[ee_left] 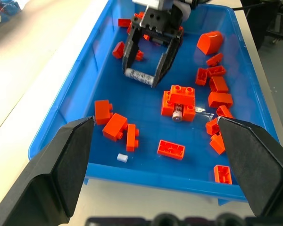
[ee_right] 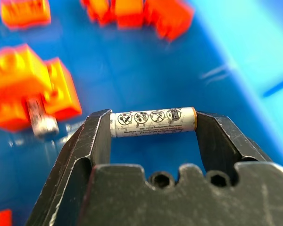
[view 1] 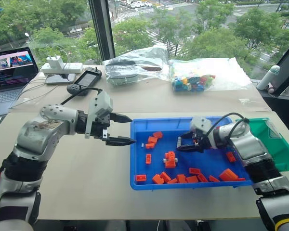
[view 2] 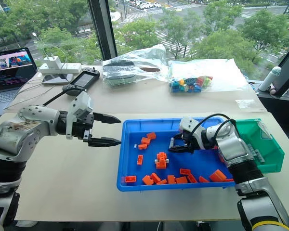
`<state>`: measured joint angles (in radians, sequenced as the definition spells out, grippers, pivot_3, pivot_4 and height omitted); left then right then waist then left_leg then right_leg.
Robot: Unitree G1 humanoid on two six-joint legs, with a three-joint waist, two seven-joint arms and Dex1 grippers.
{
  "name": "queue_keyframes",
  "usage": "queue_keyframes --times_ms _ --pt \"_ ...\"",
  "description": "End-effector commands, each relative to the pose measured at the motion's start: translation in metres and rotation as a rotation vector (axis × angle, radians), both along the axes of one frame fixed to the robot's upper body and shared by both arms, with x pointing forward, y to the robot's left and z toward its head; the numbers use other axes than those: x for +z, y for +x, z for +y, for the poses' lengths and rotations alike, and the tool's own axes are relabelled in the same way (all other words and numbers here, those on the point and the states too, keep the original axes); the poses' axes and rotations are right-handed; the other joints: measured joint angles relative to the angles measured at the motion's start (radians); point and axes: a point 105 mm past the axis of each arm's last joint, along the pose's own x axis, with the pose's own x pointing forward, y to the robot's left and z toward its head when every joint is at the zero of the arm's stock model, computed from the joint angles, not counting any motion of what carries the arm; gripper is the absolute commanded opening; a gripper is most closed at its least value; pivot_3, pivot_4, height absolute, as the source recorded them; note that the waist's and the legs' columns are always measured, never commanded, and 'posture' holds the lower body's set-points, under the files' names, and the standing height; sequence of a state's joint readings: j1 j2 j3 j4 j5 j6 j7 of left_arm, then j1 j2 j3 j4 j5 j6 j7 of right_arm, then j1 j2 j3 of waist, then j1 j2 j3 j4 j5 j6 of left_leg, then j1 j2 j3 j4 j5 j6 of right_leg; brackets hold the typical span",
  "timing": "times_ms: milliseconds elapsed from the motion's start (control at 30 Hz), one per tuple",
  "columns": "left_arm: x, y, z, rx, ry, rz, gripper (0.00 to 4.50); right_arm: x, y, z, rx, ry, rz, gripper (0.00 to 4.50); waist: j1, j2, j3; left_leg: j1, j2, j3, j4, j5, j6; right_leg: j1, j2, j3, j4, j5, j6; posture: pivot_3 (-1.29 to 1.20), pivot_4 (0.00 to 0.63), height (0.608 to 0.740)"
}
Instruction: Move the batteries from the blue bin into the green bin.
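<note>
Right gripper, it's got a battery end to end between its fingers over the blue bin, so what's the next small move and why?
Probably lift it straight up a little. The right gripper pinches the battery by its ends, low over the blue bin among orange bricks; rising first should clear the rim toward the green bin.

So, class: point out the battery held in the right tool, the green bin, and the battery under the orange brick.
held battery (ee_right: 153,122): right wrist view, middle of its printed side.
green bin (view 2: 277,153): right eye view, outer wall.
battery under the orange brick (ee_left: 177,113): left wrist view, exposed end.
</note>
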<state>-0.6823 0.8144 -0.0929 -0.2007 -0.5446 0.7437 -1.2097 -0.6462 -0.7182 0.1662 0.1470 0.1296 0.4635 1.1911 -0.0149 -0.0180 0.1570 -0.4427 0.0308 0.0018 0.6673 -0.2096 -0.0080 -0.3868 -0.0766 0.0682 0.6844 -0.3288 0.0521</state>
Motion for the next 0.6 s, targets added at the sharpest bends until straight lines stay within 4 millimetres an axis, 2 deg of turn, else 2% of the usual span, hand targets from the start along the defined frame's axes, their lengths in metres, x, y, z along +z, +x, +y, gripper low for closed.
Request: queue_keyframes --times_ms 33,100,167,233,300,367,433,600 --pt "0.014 0.0 -0.002 -0.014 -0.032 -0.045 4.5 0.061 -0.003 -0.013 -0.078 0.087 -0.121 2.52 0.001 0.0 0.0 0.0 0.0 0.0 0.0 0.0 0.0 0.0 0.0 0.0 0.0 0.0 0.0 0.0 0.15 0.732" --pt "0.013 0.0 -0.004 -0.024 -0.039 -0.041 4.5 0.095 -0.011 -0.038 -0.167 0.083 -0.177 2.52 0.002 0.001 0.001 0.0 0.0 0.0 0.0 0.0 0.0 0.0 0.0 0.0 0.0 0.0 0.0 0.0 0.15 0.732" --pt "0.012 0.001 -0.007 -0.031 -0.041 -0.041 4.5 0.109 -0.018 -0.058 -0.232 0.062 -0.194 2.52 0.007 0.002 0.001 -0.001 -0.001 0.0 0.0 0.0 0.0 0.0 -0.001 0.0 0.0 0.0 0.0 0.0 0.15 0.732" --pt "0.013 0.003 -0.009 -0.041 -0.051 -0.042 4.5 0.116 -0.018 -0.096 -0.375 -0.025 -0.23 2.52 0.007 0.002 0.001 -0.001 -0.001 0.001 0.0 0.0 0.0 0.001 -0.001 0.0 -0.001 0.0 0.0 0.0 0.15 0.732" --pt "0.012 0.004 -0.013 -0.055 -0.056 -0.042 4.5 0.116 -0.022 -0.138 -0.53 -0.143 -0.25 2.52 0.007 0.001 0.001 -0.001 -0.001 0.002 0.0 0.0 0.001 0.001 -0.001 0.0 -0.003 0.0 0.0 0.0 0.15 0.732" --pt "0.011 0.006 -0.017 -0.072 -0.059 -0.047 4.5 0.112 -0.028 -0.164 -0.63 -0.212 -0.231 2.52 0.009 0.001 0.001 -0.001 -0.001 0.004 0.0 0.0 0.001 0.001 -0.001 0.0 -0.003 0.0 0.0 0.0 0.15 0.732" --pt "0.011 0.008 -0.02 -0.082 -0.064 -0.057 4.5 0.107 -0.032 -0.178 -0.69 -0.25 -0.211 2.52 0.006 0.001 0.001 -0.001 -0.001 0.006 0.0 0.0 0.001 0.001 -0.001 0.0 -0.003 0.0 0.0 0.0 0.15 0.732" --pt "0.01 0.01 -0.026 -0.091 -0.087 -0.062 4.5 0.092 -0.042 -0.197 -0.752 -0.362 -0.157 2.52 -0.014 0.002 0.001 0.0 0.001 0.007 -0.001 0.0 0.001 0.0 0.001 0.002 -0.002 0.0 0.0 0.0 0.15 0.732"
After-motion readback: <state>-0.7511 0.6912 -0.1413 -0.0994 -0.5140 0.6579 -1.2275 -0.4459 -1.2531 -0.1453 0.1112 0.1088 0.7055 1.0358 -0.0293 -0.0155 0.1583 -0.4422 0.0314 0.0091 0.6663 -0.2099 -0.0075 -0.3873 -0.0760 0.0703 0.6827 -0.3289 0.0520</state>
